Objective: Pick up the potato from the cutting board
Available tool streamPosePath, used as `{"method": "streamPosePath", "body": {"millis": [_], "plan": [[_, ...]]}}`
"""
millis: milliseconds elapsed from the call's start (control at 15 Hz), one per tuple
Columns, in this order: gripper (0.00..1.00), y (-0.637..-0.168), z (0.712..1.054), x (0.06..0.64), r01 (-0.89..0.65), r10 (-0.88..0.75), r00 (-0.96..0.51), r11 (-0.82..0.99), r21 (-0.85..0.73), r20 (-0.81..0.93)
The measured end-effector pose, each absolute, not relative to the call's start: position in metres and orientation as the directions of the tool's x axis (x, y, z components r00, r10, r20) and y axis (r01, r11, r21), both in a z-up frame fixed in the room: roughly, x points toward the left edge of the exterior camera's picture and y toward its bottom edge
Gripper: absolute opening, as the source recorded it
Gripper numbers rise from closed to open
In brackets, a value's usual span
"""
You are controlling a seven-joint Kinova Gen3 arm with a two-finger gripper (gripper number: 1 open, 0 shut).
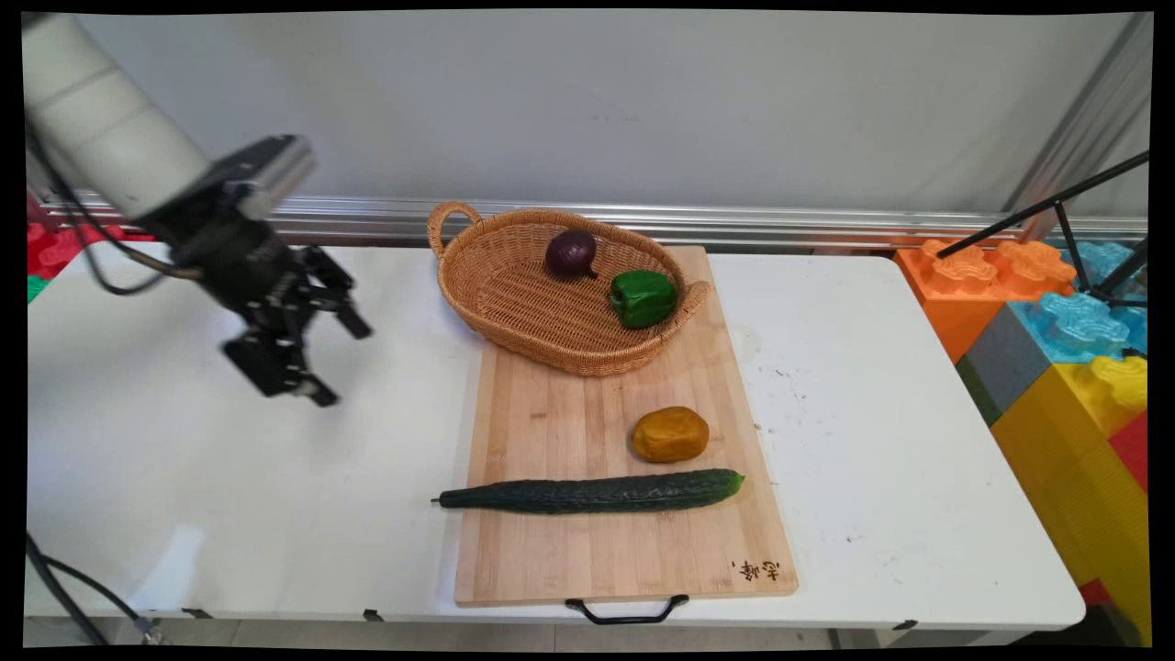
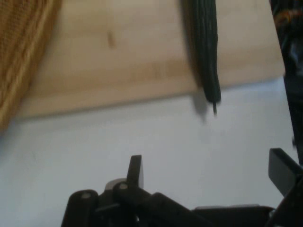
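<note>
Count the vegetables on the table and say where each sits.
4. Red onion and green pepper lie in the basket; potato and cucumber lie on the cutting board. None seem hidden.

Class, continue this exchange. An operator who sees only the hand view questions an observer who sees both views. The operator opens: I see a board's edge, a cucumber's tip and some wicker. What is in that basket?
Observer: The basket holds a purple onion and a green pepper.
Operator: Is the cucumber alone on the board?
Observer: No. A yellow-brown lump, perhaps a potato, lies beside it, on the basket's side.
Operator: Does the board have a handle?
Observer: Yes, a black handle at its near end.
</note>
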State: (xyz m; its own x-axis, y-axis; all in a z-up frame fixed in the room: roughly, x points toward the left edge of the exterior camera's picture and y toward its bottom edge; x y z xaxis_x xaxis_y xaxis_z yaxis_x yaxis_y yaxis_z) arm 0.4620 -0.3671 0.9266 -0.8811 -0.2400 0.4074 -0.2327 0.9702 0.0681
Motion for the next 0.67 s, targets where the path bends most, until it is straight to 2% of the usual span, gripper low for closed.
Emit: {"method": "streamPosePath", "body": {"millis": [200,667], "plan": [[1.0,-0.373,0.92,0.429,-0.24,-0.241,-0.868,0.969,0.057,0.434],[1.0,-0.394,0.891,0.308,-0.302,-0.293,-0.821,0.951,0.062,0.491]]}}
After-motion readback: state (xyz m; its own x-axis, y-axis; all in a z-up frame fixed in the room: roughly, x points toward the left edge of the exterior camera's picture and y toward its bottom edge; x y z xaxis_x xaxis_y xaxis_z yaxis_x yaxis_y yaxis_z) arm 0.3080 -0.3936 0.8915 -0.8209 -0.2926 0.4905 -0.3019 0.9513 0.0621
